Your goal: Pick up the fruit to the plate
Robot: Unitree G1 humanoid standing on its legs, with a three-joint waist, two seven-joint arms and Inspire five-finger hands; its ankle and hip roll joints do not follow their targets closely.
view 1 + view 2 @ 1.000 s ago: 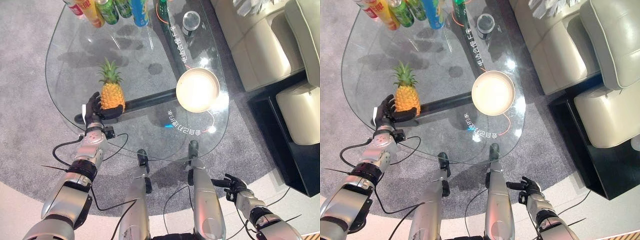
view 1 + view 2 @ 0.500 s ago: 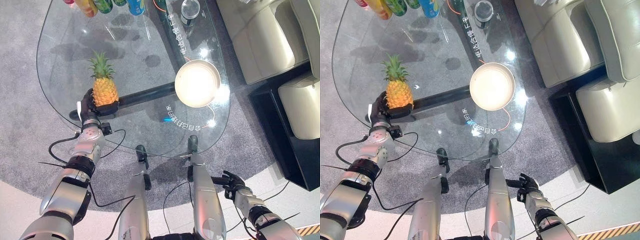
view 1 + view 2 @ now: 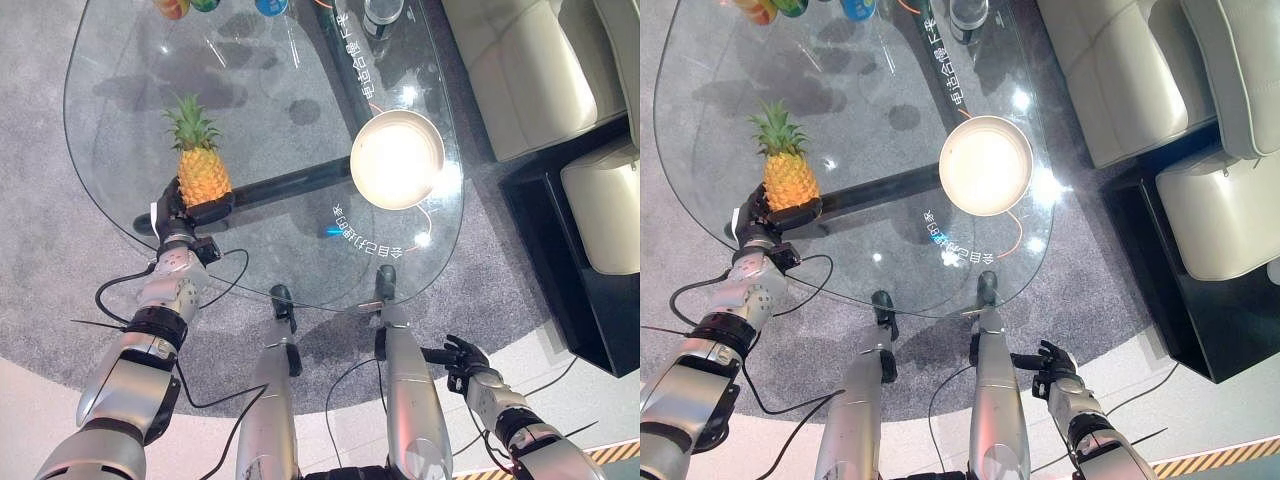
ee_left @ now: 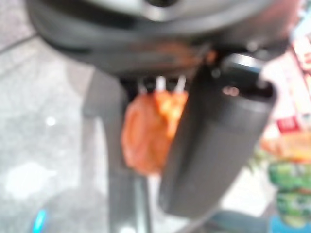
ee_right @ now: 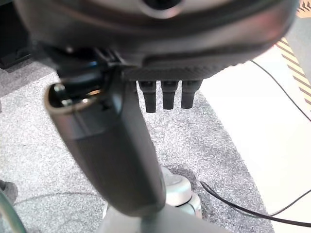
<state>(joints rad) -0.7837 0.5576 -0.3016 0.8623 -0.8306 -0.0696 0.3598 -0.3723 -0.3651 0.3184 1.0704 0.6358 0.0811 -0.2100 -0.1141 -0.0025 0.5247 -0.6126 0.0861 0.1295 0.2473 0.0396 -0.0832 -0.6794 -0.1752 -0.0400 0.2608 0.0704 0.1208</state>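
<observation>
A pineapple [image 3: 200, 176] with a green crown stands upright on the left part of the glass table [image 3: 290, 70]. My left hand [image 3: 172, 212] is at its base, fingers and thumb open round the fruit's lower half. In the left wrist view the orange fruit [image 4: 148, 131] shows between the thumb [image 4: 214, 145] and the fingers. A round cream plate [image 3: 397, 160] lies empty on the table's right side, well apart from the pineapple. My right hand [image 3: 466, 356] hangs low beside the table's near edge, fingers [image 5: 165, 94] relaxed and holding nothing.
Colourful cans and bottles [image 3: 172, 8] and a glass jar [image 3: 383, 10] stand along the table's far edge. A beige sofa [image 3: 520, 70] and a black side table [image 3: 570, 230] are to the right. A dark bar [image 3: 280, 185] runs under the glass.
The whole picture has shifted, so the camera moved. My left hand stays open at the pineapple's base. The right hand stays low and idle.
</observation>
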